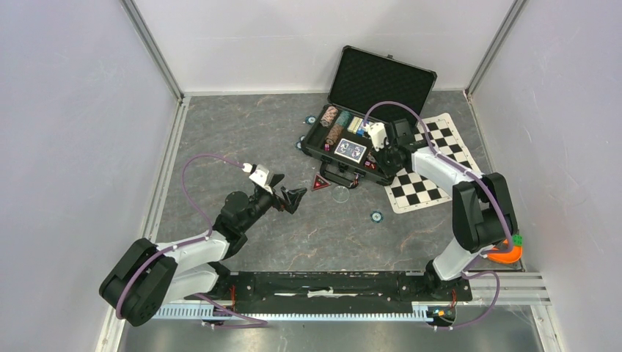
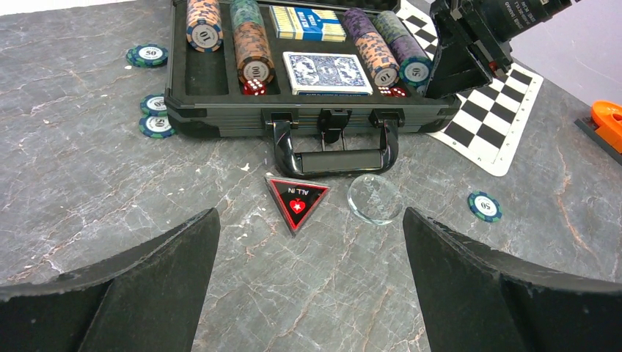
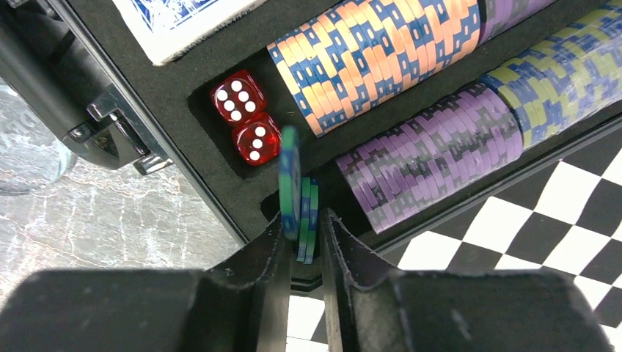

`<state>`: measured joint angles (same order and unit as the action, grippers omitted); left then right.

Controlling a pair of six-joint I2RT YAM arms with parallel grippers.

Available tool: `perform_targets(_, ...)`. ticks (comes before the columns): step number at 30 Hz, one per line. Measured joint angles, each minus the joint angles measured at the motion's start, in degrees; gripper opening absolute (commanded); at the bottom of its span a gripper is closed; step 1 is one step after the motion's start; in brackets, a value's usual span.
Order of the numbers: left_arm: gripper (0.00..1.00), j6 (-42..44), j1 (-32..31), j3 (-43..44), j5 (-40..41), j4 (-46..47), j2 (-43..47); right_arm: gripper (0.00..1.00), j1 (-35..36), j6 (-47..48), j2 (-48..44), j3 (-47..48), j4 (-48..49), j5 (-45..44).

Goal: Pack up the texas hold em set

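The black case [image 1: 314, 144] lies open, its foam lid [image 1: 381, 77] raised. It holds rows of striped chips [image 2: 253, 55], blue card decks [image 2: 326, 73] and red dice [image 3: 246, 117]. My right gripper [image 3: 302, 220] is shut on a few green chips [image 3: 291, 176], held on edge over the case's near right corner slot; it also shows in the top view [image 1: 376, 158]. My left gripper [image 2: 309, 213] is open and empty above the table, just short of the red triangular marker [image 2: 296, 199]. One loose chip [image 2: 485, 206] lies to the right, and three chips [image 2: 154, 104] lie left of the case.
A clear round disc [image 2: 375, 198] lies beside the marker, in front of the case handle [image 2: 336, 158]. The checkered mat [image 1: 433, 165] lies under the right arm. An orange object [image 1: 505, 253] sits at the right edge. Walls enclose the table.
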<state>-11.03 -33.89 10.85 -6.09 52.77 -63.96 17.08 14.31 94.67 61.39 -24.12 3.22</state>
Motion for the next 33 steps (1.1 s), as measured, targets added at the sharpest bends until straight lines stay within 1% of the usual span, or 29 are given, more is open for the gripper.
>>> perform_targets(4,1.00,0.0,0.0,0.0,0.0,0.0,0.0,0.31,0.2,1.4,0.5,1.2,-1.7,-1.2)
perform_targets(12,1.00,0.1,0.0,0.0,0.0,-0.1,0.0,0.31,0.2,2.0,0.7,1.6,-3.0,-4.0)
perform_targets(15,1.00,0.1,0.0,0.0,0.0,-0.2,0.0,0.25,0.5,2.2,0.7,1.8,-3.3,-4.9)
perform_targets(19,1.00,0.2,0.0,0.0,0.0,-0.3,0.0,0.21,0.6,3.2,0.8,2.4,-4.6,-4.8)
perform_targets(22,1.00,0.2,0.0,0.0,0.0,-0.3,0.0,0.15,1.0,4.3,1.7,3.4,-5.7,-4.8)
perform_targets(24,1.00,0.2,0.0,0.0,0.0,-0.4,0.0,0.15,1.2,5.3,2.6,4.1,-6.3,-4.9)
perform_targets(27,1.00,0.2,0.0,0.0,0.0,-0.3,0.0,0.19,1.6,7.0,3.5,5.1,-6.6,-5.7)
perform_targets(31,1.00,0.2,0.0,0.0,0.0,-0.3,0.0,0.21,2.2,8.5,4.7,5.6,-6.6,-8.1)
perform_targets(33,1.00,0.2,0.0,0.0,0.0,-0.3,-0.1,0.27,2.6,8.8,5.4,5.7,-6.6,-9.7)
